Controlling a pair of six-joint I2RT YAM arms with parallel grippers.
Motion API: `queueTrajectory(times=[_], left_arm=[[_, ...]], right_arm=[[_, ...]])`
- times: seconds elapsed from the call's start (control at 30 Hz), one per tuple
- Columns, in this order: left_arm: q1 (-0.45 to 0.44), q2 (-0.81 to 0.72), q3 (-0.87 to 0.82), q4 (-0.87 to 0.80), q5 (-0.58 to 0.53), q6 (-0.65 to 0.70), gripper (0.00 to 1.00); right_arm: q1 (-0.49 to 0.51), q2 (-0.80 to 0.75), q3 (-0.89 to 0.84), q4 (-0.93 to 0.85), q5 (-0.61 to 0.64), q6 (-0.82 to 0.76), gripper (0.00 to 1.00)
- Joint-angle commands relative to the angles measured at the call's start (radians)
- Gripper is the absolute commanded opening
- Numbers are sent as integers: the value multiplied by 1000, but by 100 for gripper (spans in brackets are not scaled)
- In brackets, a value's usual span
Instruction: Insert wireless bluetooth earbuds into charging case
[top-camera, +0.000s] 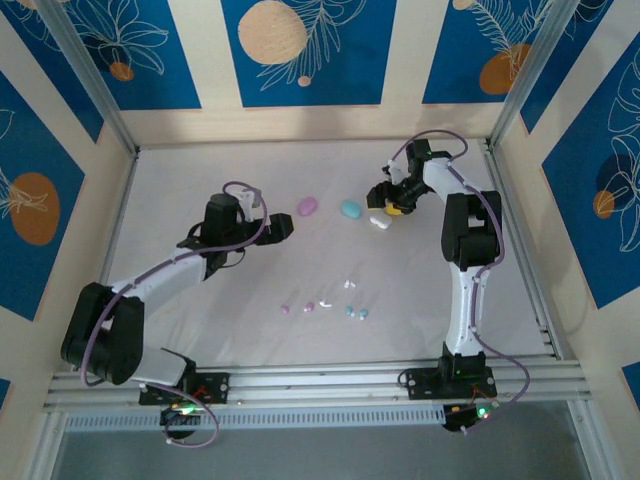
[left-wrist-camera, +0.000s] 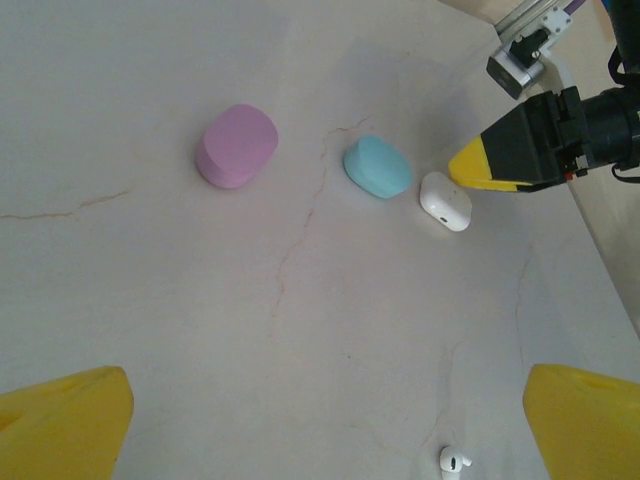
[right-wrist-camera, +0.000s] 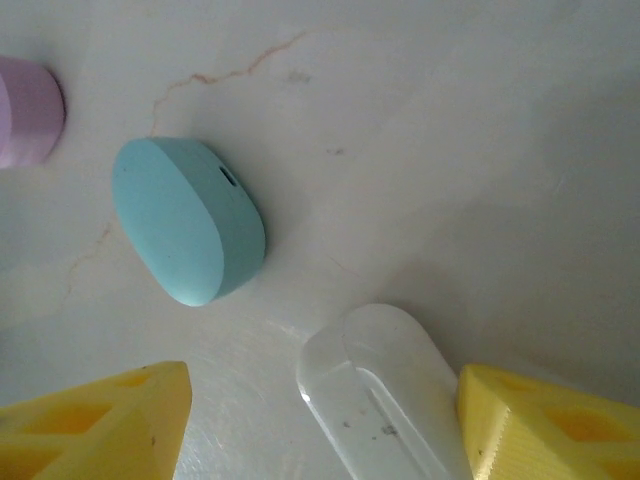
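Your right hand (right-wrist-camera: 320, 405), open astride the white case (right-wrist-camera: 390, 400), sits off-centre, so closing may shove it against the teal case (right-wrist-camera: 185, 220).

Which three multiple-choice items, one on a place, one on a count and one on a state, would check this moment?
1. Where is the white case?
A. between the fingers of the right gripper
B. at the near edge
C. at the far left

2. How many cases lie on the table?
A. two
B. three
C. five

3. How does the left gripper stand?
A. shut on a case
B. shut on nothing
C. open, holding nothing

Key:
1 A: the right wrist view shows the white case between the two yellow fingers, closer to one of them.
2 B: the pink case, the teal case and the white one can be counted from above.
3 C: its yellow fingers stand far apart, with nothing between them.
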Motion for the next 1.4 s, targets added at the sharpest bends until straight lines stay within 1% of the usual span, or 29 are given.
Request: queueTrajectory(times=[0.0, 0.2, 0.3, 0.37, 0.5, 0.57, 0.67, 0.8, 0.93, 1.0, 1.1, 1.17, 1.2, 1.27, 1.37], left_arm=[[-9, 17, 38, 16, 27, 2, 100], [-10, 44, 64, 18, 41, 1, 100], [-9, 50, 72, 17, 44, 0, 100], [-9, 51, 72, 17, 42, 2, 100], [-9, 55, 73, 14, 42, 4, 100], [-9, 56, 73, 13, 43, 2, 100], [-10, 54, 72, 12, 42, 4, 100], [-10, 58, 76, 13, 41, 3, 100], [-10, 60, 85, 9, 43, 1, 100], [-10, 62, 90, 3, 40, -1, 100], [-10, 65, 93, 14, 51, -9, 100], [-10, 69, 99, 20, 71, -16, 100], [-10, 71, 103, 20, 83, -16, 98], [-9, 74, 115, 20, 112, -21, 94], [-10, 77, 134, 30, 164, -48, 87]], right_arm=[[23, -62, -56, -21, -21, -50, 70], [57, -112, -103, 31, 86, -50, 71], [94, -113, -125, 55, 224, -44, 73], [126, -93, -121, 46, 329, -36, 72], [165, -86, -151, 73, 428, -40, 71], [176, -88, -162, 85, 456, -39, 70], [182, -94, -176, 93, 462, -39, 68], [189, -100, -198, 100, 477, -51, 61], [194, -125, -234, 105, 465, -66, 59], [194, -143, -262, 128, 460, -76, 53], [194, -173, -300, 164, 463, -84, 48], [201, -216, -322, 188, 443, -94, 43], [205, -245, -336, 209, 425, -99, 42], [221, -331, -385, 268, 375, -118, 42], [264, -485, -475, 380, 342, -171, 41]])
